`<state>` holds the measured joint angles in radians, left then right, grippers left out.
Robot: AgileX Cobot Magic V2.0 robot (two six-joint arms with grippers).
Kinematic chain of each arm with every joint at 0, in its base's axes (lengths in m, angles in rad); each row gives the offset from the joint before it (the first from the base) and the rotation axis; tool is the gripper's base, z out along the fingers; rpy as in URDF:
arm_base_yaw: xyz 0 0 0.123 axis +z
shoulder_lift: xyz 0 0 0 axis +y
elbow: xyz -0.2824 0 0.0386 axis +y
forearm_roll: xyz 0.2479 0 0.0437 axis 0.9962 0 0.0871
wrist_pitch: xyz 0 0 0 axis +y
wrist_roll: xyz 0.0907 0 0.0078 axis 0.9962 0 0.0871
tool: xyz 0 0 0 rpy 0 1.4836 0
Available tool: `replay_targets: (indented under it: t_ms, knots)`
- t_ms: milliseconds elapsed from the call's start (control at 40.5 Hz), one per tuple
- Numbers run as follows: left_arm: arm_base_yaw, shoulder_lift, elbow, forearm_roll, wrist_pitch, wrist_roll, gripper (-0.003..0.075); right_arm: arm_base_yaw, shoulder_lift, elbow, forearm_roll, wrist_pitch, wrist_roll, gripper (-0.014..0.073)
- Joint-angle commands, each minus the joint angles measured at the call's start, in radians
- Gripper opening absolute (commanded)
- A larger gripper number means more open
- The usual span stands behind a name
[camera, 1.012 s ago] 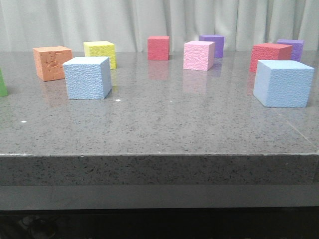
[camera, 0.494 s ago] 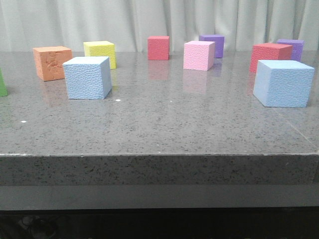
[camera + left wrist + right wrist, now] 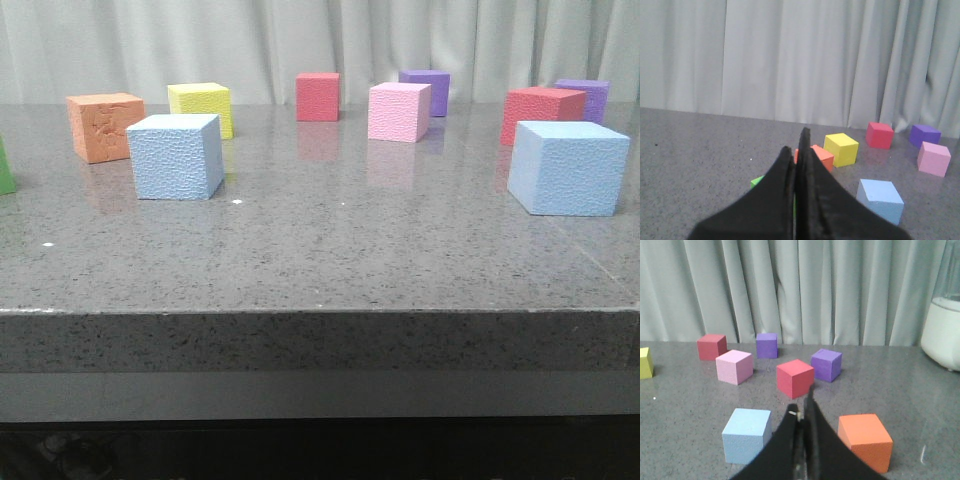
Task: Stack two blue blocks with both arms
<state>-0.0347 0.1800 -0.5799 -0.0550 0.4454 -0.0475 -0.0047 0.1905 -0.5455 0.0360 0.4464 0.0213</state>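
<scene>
both blue blocks on table [image 3: 320, 260], well apart: left blue block [image 3: 176, 156] near orange cube [image 3: 104, 126], right blue block [image 3: 567, 167] at right side. left gripper [image 3: 799, 150] and right gripper [image 3: 802, 412] fingers pressed together, holding nothing. advice: spread fingers wide first, approach each block square-on, centred.
</scene>
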Motion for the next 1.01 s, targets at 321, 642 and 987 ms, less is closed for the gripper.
replay_targets:
  t_ms: [321,642,987]
  knots:
    - [-0.001,0.235,-0.123,-0.011,0.036,-0.002,-0.0018,-0.004,0.306,-0.116,-0.003,0.093,-0.002,-0.0069]
    - [-0.001,0.305,-0.123,0.008,0.074,-0.002,0.0076,-0.003,0.441,-0.116,0.000,0.140,-0.002,0.0022]
    - [-0.023,0.312,-0.123,0.011,0.101,0.016,0.0536,0.099,0.472,-0.143,0.007,0.136,-0.013,0.0605]
